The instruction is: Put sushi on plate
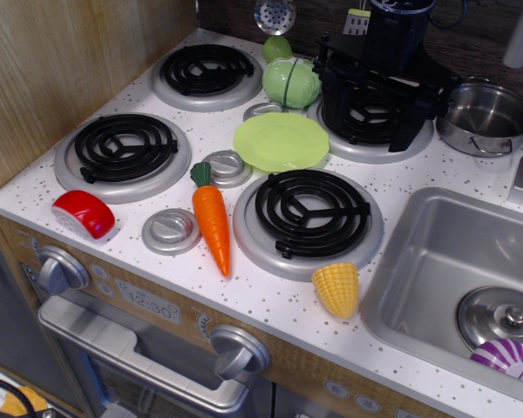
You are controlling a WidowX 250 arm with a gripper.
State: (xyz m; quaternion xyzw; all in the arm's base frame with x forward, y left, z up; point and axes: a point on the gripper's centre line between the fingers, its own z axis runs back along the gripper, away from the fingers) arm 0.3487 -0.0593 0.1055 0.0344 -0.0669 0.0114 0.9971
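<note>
The sushi (85,213), a glossy red piece with a white base, lies at the front left of the stove top, just in front of the front-left burner (124,153). The light-green plate (281,141) lies flat in the middle of the stove top, between the burners, and nothing is on it. My black gripper (373,122) hangs over the back-right burner (370,131), far from the sushi and to the right of the plate. Its fingers (334,109) stand wide apart, and it holds nothing.
An orange carrot (213,222) and a yellow corn (337,289) lie near the front. A green cabbage (291,83) sits behind the plate. A silver pot (486,117) stands at the back right. The sink (418,261) holds a lid (503,318) and a purple-and-white striped toy (510,359). A wooden wall (61,70) bounds the left.
</note>
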